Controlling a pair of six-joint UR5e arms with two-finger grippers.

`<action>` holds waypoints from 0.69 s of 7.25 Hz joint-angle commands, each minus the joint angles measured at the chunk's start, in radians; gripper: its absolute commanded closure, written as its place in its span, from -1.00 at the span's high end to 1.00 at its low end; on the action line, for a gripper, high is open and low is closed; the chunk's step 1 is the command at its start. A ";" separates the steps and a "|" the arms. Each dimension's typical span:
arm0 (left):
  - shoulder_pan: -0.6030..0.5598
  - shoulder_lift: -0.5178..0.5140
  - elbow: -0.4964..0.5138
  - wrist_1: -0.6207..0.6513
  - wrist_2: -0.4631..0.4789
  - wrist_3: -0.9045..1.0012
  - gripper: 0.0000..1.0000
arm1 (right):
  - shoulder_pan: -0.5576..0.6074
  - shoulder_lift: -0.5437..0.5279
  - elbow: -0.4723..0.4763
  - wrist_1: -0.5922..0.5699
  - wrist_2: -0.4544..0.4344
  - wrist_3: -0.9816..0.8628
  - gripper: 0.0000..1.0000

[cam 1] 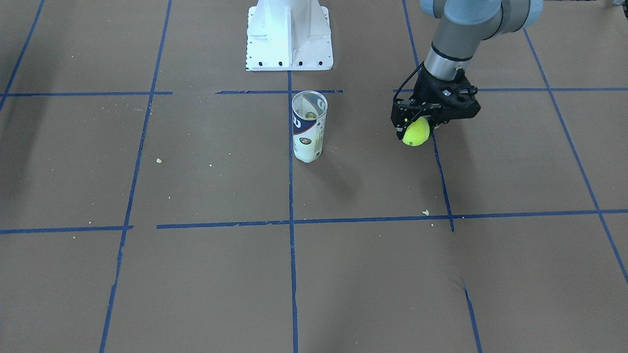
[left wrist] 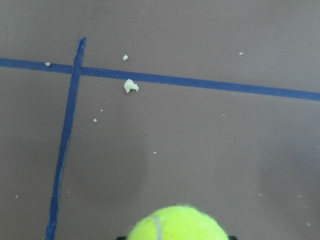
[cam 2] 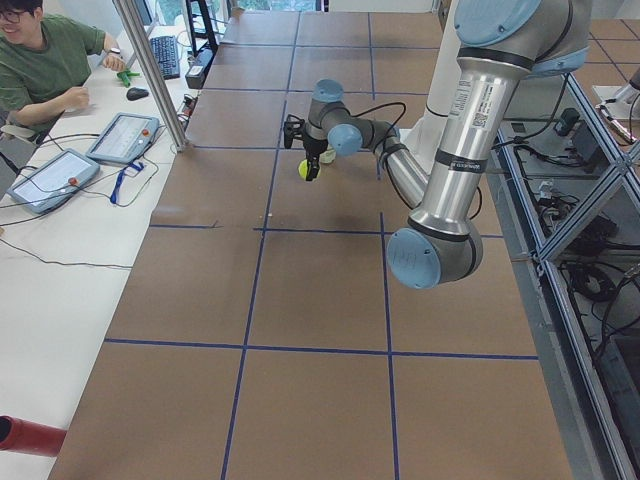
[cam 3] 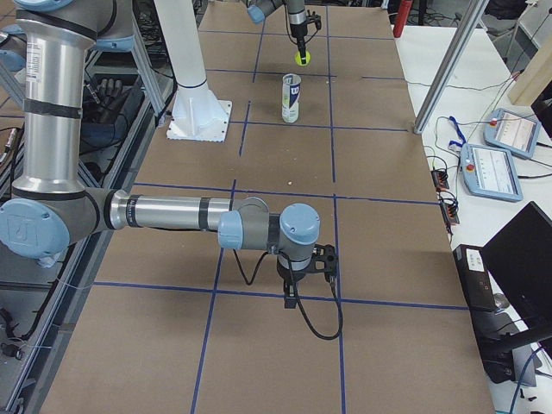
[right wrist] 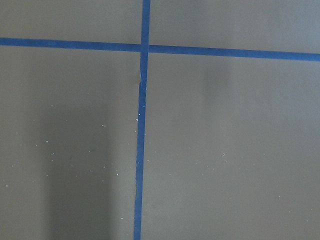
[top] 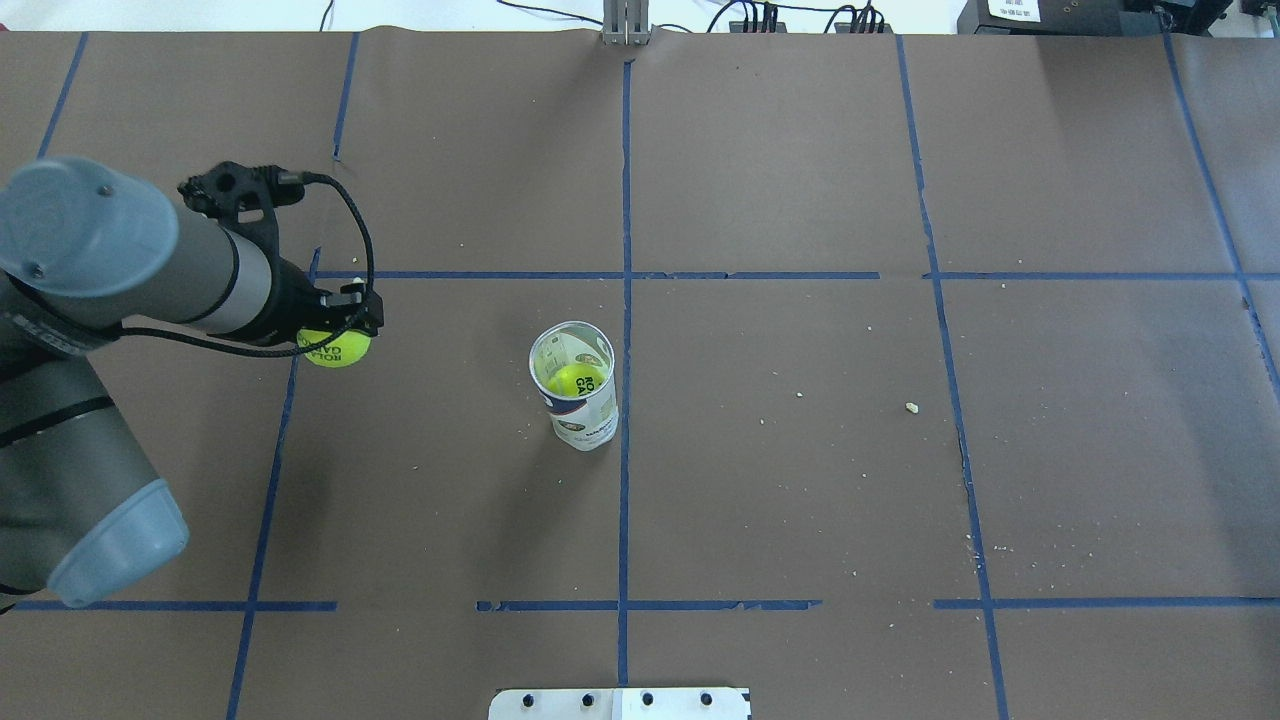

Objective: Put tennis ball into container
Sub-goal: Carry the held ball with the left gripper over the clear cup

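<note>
Yellow-green and fuzzy, the tennis ball point(cam 1: 417, 136) sits between the fingers of the left gripper point(cam 1: 416, 125), which is closed on it from above. We see the ball hanging high over the brown paper table point(cam 1: 196, 186), on the robot's left side, well apart from the container point(cam 1: 309, 127). The container stands upright just beside the middle blue tape line point(cam 1: 291, 274), its mouth open, and in the overhead view we notice another ball point(top: 577, 380) lying inside it. The right gripper point(cam 3: 293, 295) points down over the table, far from the container; whether its fingers are apart or together we cannot tell.
</note>
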 commanded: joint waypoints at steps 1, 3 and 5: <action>-0.034 -0.187 -0.087 0.302 -0.070 -0.017 -0.91 | 0.000 0.001 0.000 0.000 0.000 0.000 1.00; -0.028 -0.306 -0.089 0.404 -0.105 -0.121 -0.91 | 0.000 0.000 0.000 0.000 0.000 0.000 1.00; -0.005 -0.393 -0.031 0.412 -0.104 -0.217 -0.90 | 0.000 0.000 0.000 0.000 0.000 0.000 1.00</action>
